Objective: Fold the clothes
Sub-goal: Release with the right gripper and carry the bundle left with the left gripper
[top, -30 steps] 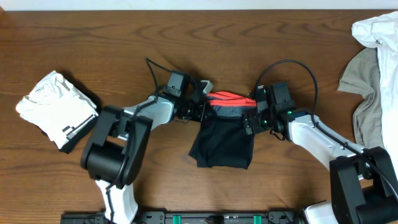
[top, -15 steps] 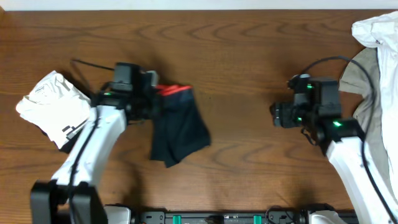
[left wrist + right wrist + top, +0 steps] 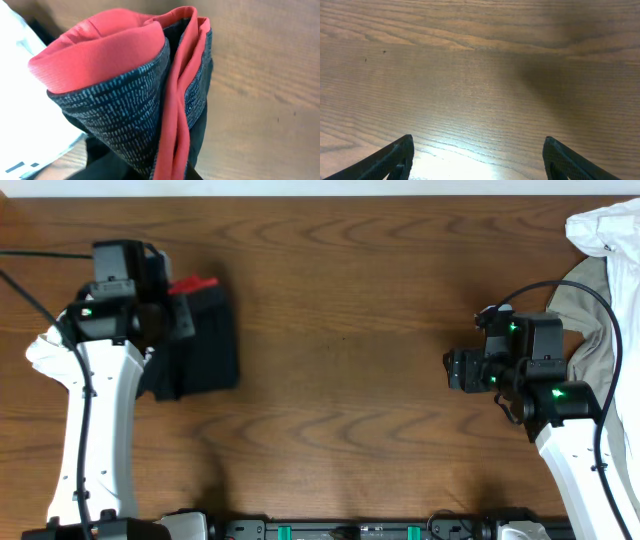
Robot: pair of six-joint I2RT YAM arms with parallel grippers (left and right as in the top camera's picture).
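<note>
Shorts [image 3: 208,348] bunched in my clenched left gripper [image 3: 176,312] could unfold or slide off the white shirt [image 3: 42,352] if dropped carelessly; my right gripper [image 3: 477,142] hangs spread and empty.

The black garment with a red waistband [image 3: 207,345] is held up at about 10 o'clock above the table. Its waistband is bunched at the far end and its dark body spreads toward the near edge. In the left wrist view the band [image 3: 115,50] is rolled into thick red folds over speckled grey-black knit. Just beside it, at 9 o'clock, shows a white folded cloth [image 3: 36,352], partly covered. At 2 o'clock a crumpled white garment [image 3: 605,225] lies on a loose khaki garment [image 3: 582,300].
</note>
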